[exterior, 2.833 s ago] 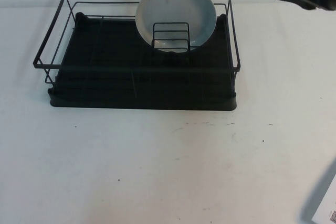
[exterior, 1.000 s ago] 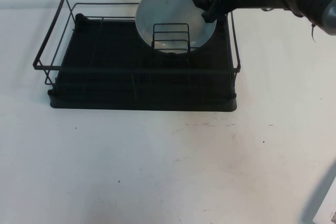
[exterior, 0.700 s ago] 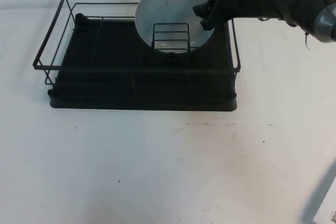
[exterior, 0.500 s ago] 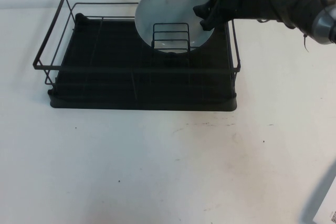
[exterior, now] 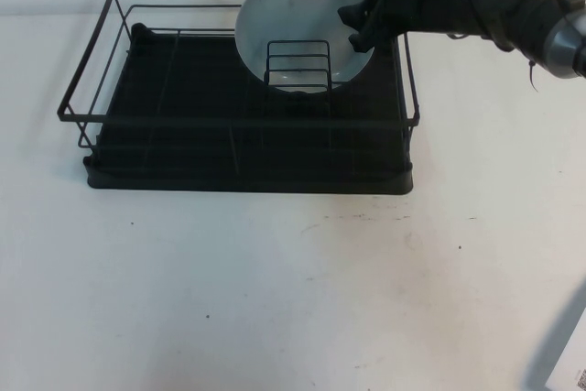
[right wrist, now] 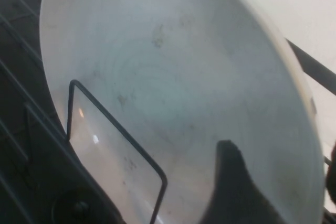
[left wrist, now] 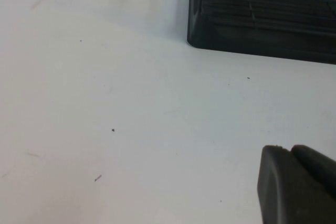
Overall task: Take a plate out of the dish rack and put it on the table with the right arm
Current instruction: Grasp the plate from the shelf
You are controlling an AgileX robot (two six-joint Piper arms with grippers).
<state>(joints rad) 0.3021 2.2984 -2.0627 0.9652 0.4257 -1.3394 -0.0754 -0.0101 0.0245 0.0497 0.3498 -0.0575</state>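
Note:
The pale grey-blue plate (exterior: 293, 16) stands on edge at the back right of the black wire dish rack (exterior: 229, 121), behind the small upright divider (exterior: 298, 61). My right gripper (exterior: 362, 20) reaches in from the right and is at the plate's right rim. In the right wrist view the plate (right wrist: 173, 77) fills the picture. One finger (right wrist: 233, 187) lies on its face and the other is behind the rim, but the right gripper (right wrist: 281, 161) is still closing and not yet shut on the rim. My left gripper (left wrist: 289, 150) is shut and empty above the table (left wrist: 131, 119).
The white table (exterior: 275, 290) stretches in front of the rack. A white object with a dark edge (exterior: 572, 373) sits at the front right corner. The rack's near corner (left wrist: 252, 30) shows in the left wrist view.
My right arm came in from the upper right to the plate's right rim. The plate shifted very slightly left. For the last half second nothing has visibly moved.

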